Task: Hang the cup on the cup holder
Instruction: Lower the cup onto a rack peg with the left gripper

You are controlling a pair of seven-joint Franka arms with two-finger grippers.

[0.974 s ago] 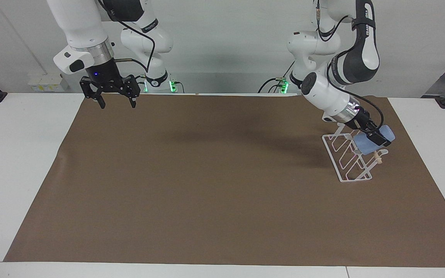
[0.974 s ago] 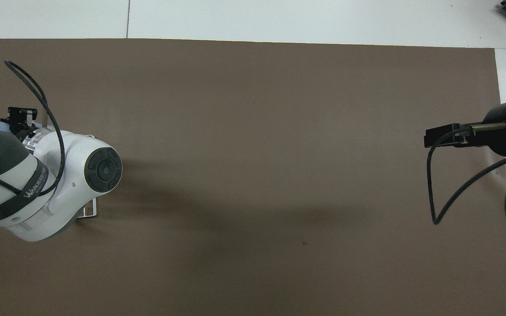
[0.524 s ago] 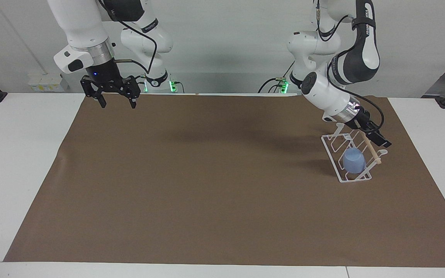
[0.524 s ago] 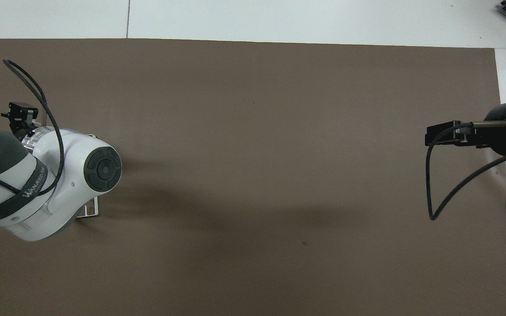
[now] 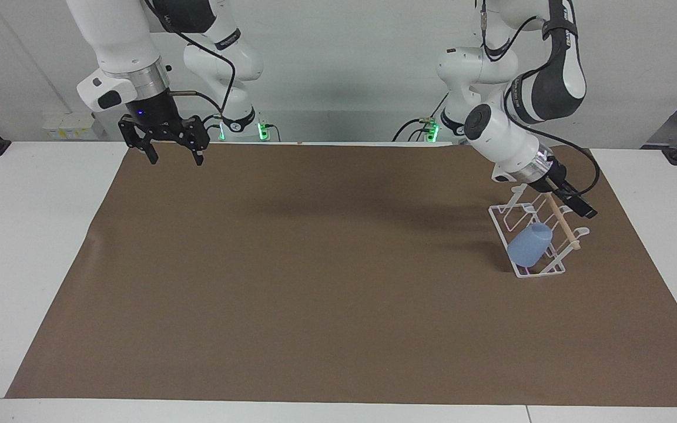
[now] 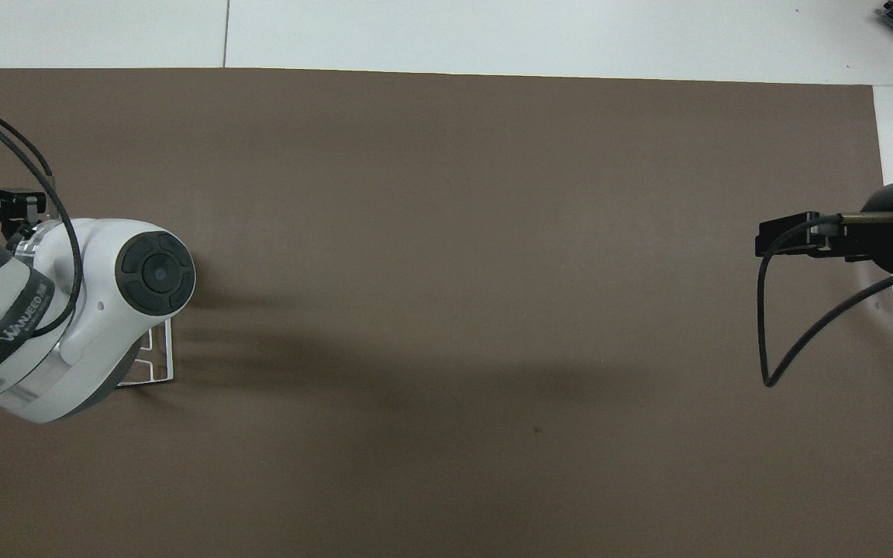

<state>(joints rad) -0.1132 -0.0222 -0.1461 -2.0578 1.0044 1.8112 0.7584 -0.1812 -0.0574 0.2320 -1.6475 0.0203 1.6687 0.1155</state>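
Note:
The light-blue cup [image 5: 529, 245] sits tilted, base up, over a slanted prong of the white wire cup holder [image 5: 500, 215], at the holder's end farther from the robots. A wooden dowel [image 5: 562, 226] runs along the holder's top. My left gripper [image 5: 580, 207] is open and empty, over the dowel and apart from the cup. In the overhead view the left arm hides the cup, and only a corner of the holder [image 6: 160, 366] and the left gripper [image 6: 16, 205] show. My right gripper [image 5: 172, 157] is open and empty, waiting over the brown mat near its right edge; it also shows in the overhead view [image 6: 791, 235].
A brown mat [image 5: 315, 282] covers most of the white table [image 5: 27, 235]. The cup holder stands on the mat toward the left arm's end of the table.
The left gripper let go of the cup, which slid down onto the holder's prong and settled tilted. The left gripper then opened fully. The right gripper stayed in place.

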